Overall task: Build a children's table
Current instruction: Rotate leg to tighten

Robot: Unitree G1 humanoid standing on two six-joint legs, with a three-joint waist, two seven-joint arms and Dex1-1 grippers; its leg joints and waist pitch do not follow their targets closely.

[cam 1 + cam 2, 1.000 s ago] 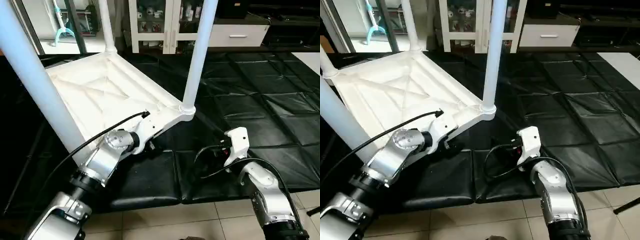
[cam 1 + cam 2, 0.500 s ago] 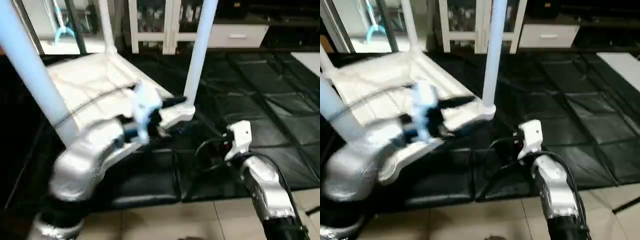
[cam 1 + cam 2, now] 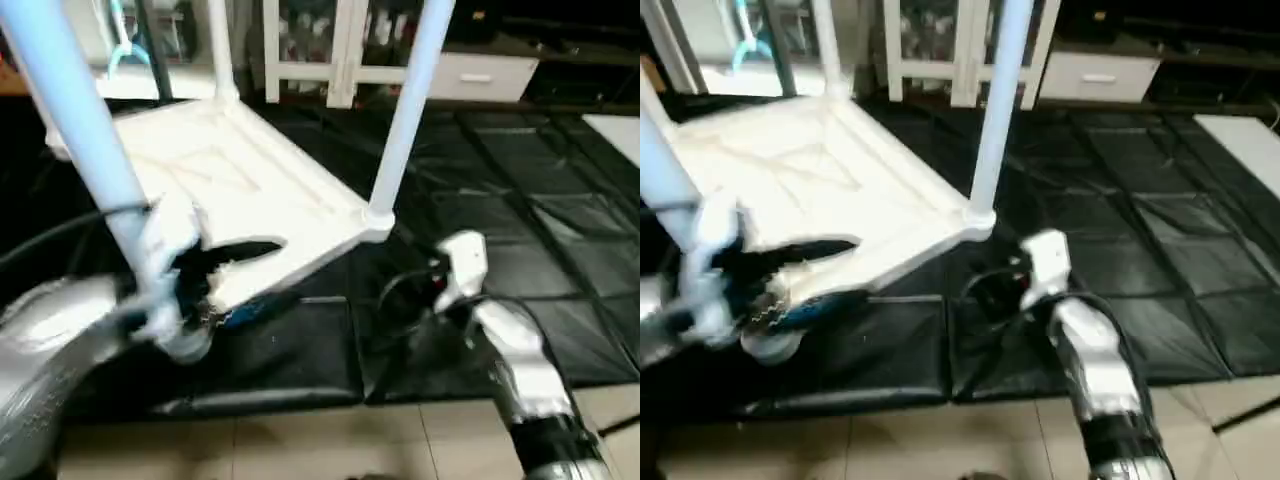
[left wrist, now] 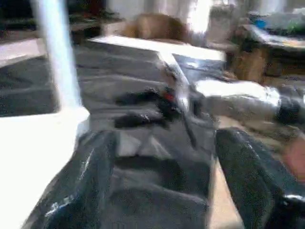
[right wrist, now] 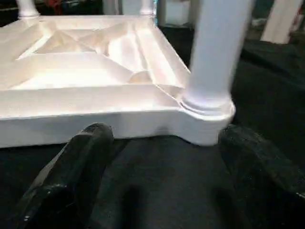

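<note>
1. No readable text, labels, brands, numbers or signs anywhere.

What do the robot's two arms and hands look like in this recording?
Both arms are silver metal. The right arm ends in a white wrist block with looping black cables. The left arm carries a black cable too. The left hand has two black fingers, as does the right hand.
</note>
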